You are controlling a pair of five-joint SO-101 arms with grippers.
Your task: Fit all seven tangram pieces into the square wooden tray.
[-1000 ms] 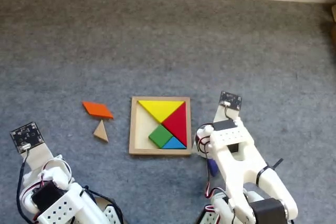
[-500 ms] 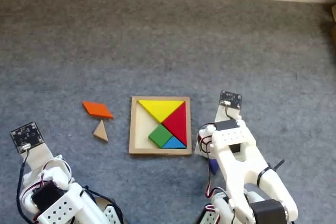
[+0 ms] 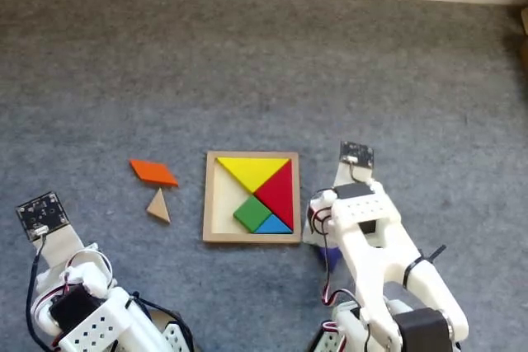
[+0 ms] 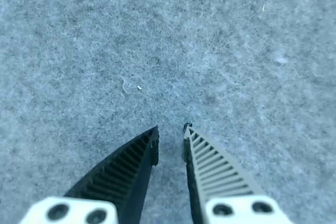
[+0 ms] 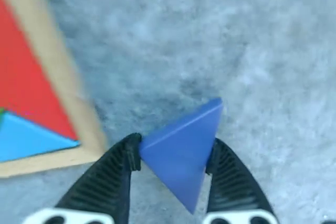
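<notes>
The square wooden tray (image 3: pixel 210 204) lies mid-table holding a yellow triangle (image 3: pixel 249 172), a red triangle (image 3: pixel 279 191), a green square (image 3: pixel 252 213) and a light blue triangle (image 3: pixel 275 225); its left side is bare. An orange parallelogram (image 3: pixel 153 172) and a tan triangle (image 3: pixel 158 205) lie on the carpet left of the tray. My right gripper (image 5: pixel 176 153) is shut on a dark blue triangle (image 5: pixel 184 150), just off the tray's right edge (image 5: pixel 50 72). The dark blue triangle (image 3: pixel 327 257) peeks out under the right arm. My left gripper (image 4: pixel 170 137) hovers over bare carpet, fingers slightly apart, holding nothing.
Grey carpet covers the table. The left arm's body (image 3: pixel 78 311) sits at the front left corner, the right arm's body (image 3: pixel 384 269) at the front right. A pale wall strip runs along the far edge.
The right arm has barely moved, but its gripper has closed on the dark blue triangle near the tray's right edge. The left arm and the loose pieces have not moved.
</notes>
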